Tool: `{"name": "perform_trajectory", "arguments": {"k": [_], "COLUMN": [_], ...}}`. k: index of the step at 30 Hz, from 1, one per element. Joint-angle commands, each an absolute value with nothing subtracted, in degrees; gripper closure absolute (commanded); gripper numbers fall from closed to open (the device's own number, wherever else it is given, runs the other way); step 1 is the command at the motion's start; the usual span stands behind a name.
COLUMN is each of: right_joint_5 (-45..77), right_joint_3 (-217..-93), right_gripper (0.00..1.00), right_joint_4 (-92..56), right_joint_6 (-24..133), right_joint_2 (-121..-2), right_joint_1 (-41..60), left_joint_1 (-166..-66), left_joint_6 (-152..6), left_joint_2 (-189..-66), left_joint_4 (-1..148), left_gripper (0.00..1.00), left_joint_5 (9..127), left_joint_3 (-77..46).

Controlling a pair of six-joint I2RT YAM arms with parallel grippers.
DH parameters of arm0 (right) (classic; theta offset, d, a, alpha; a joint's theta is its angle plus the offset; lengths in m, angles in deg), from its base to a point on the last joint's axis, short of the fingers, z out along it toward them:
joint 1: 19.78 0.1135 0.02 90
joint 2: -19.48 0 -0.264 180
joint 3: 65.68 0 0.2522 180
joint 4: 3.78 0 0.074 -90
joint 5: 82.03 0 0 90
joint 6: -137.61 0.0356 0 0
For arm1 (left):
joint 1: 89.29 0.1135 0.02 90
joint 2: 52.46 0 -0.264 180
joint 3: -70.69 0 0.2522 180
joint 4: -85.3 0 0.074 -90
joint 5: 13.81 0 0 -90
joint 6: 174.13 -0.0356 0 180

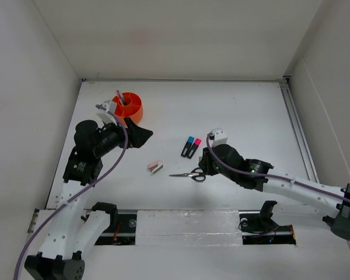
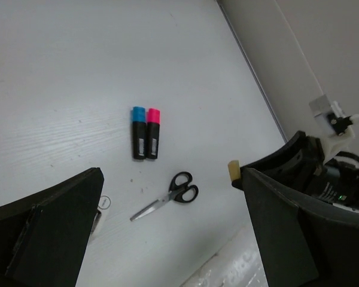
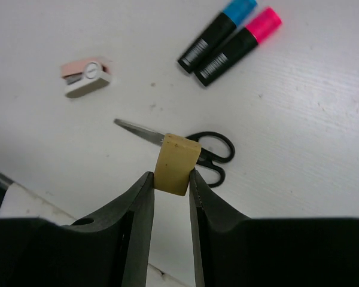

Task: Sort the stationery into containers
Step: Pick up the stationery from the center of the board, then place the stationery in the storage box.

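Right gripper [image 3: 170, 179]: pinched small tan block eraser [image 3: 177, 161], aloft for carrying (round orange plastic tub [image 1: 128, 107] far left).
Left gripper [image 2: 172, 179]: wide apart, empty.

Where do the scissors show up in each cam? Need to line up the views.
Top external: scissors just below centre, between the two arms.
Left wrist: scissors lower centre.
Right wrist: scissors mid-frame, partly hidden behind the eraser.
Shared landmark: pink-capped highlighter, near the scissors' handles in all three.

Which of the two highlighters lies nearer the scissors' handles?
The pink-capped highlighter. The blue-capped highlighter lies beside it, on the side away from the scissors.
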State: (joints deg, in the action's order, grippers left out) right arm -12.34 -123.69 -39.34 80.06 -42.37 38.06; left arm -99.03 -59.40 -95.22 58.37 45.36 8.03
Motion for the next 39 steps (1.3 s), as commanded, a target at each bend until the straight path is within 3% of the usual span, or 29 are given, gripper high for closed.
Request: {"name": "perform_trajectory", "arguments": {"k": [1, 7, 15, 34, 39], "right_joint_5": [-8.1, 3.6, 13.7, 15.8, 14.4], "right_joint_3": [-123.1, -125.3, -131.2, -141.6, -140.9], "right_gripper": [1.0, 1.0, 1.0, 1.0, 1.0], "right_joint_4": [-30.0, -23.6, -19.4, -12.4, -9.3], "right_joint_6": [69.4, 59.0, 44.5, 34.9, 34.9], "right_joint_2": [-37.1, -36.3, -47.2, -58.3, -58.3], "right_joint_1": [38.8, 40.0, 43.0, 43.0, 43.5], "left_joint_1": [-99.1, -99.1, -99.1, -99.1, -99.1], "left_joint_6": [-59.4, -56.1, -56.2, -56.7, -57.2], "left_joint_2": [-97.2, -97.2, -99.0, -100.6, -101.2], "left_joint_4": [63.9, 69.9, 71.7, 68.9, 67.8], "left_gripper": [0.0, 0.0, 0.0, 0.0, 0.17], "left_joint_5": [33.5, 22.2, 15.1, 17.6, 19.2], "left_joint_3": [10.1, 14.5, 16.2, 17.3, 16.8]}}
